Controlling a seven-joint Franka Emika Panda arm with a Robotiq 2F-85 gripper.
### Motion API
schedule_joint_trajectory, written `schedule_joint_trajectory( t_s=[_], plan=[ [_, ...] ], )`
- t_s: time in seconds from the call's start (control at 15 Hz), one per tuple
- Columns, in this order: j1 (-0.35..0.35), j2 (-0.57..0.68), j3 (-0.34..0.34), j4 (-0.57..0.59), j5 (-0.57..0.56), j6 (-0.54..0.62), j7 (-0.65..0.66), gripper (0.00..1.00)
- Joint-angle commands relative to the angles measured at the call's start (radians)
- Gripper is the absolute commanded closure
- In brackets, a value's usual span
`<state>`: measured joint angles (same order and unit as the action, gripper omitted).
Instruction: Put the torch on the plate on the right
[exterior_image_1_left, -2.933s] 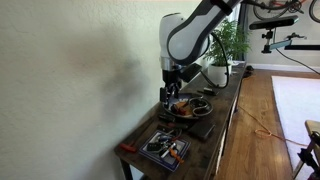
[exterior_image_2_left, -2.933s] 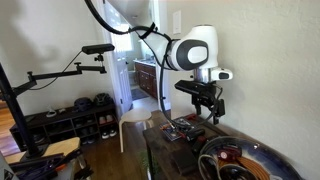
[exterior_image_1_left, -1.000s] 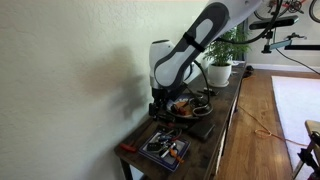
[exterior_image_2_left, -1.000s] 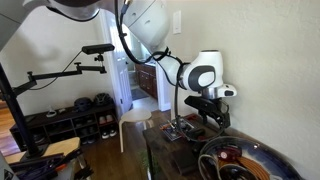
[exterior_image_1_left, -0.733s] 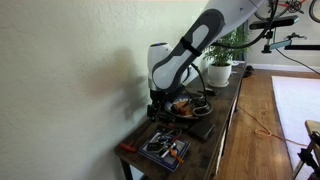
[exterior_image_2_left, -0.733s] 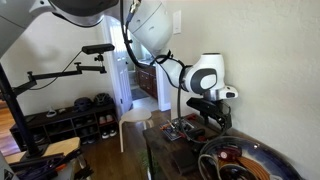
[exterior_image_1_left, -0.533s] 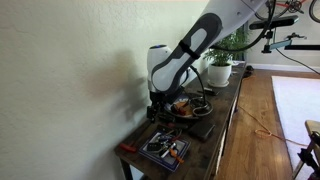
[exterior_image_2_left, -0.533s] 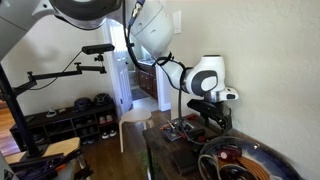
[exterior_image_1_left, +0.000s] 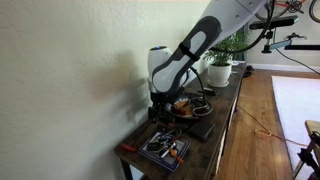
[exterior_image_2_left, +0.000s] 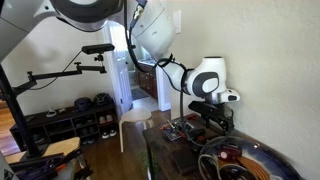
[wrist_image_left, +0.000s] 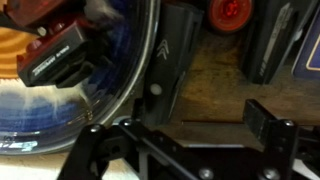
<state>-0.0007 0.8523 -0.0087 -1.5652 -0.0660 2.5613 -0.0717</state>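
The round dark plate (exterior_image_1_left: 188, 106) sits mid-table and also shows large in an exterior view (exterior_image_2_left: 262, 160). In the wrist view its glossy blue rim (wrist_image_left: 45, 118) fills the left side, with black and reddish items on it. A black elongated object with a small pale button, apparently the torch (wrist_image_left: 172, 58), lies on the wood just beside the plate's rim. My gripper (wrist_image_left: 185, 128) is open and empty, low over the table, its fingers on either side of the torch's near end. It also shows in both exterior views (exterior_image_1_left: 158, 113) (exterior_image_2_left: 216, 124).
A square dark tray of orange-handled tools (exterior_image_1_left: 166, 148) lies at the table's end, also in an exterior view (exterior_image_2_left: 184, 130). A red round item (wrist_image_left: 228, 12) and a dark box edge (wrist_image_left: 277, 40) sit past the torch. A potted plant (exterior_image_1_left: 219, 60) stands far along the table. The wall runs alongside.
The arm has moved from over the plate toward the tray end and come down close to the table. In the last half second it barely moves.
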Motion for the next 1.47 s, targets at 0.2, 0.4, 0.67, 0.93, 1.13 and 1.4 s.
schedule_joint_trajectory(
  t_s=[0.2, 0.4, 0.67, 0.93, 1.13, 1.4],
  plan=[
    [0.003, 0.028, 0.003, 0.016, -0.023, -0.04, -0.039, 0.0],
    [0.002, 0.043, 0.012, 0.021, -0.022, -0.05, -0.06, 0.0],
    [0.004, 0.049, 0.023, 0.024, -0.021, -0.042, -0.074, 0.27],
    [0.009, 0.032, 0.024, 0.011, -0.023, -0.022, -0.08, 0.45],
    [0.014, 0.023, 0.022, 0.007, -0.025, -0.016, -0.078, 0.64],
    [0.023, 0.003, 0.012, 0.003, -0.04, -0.014, -0.074, 0.88]
  ],
)
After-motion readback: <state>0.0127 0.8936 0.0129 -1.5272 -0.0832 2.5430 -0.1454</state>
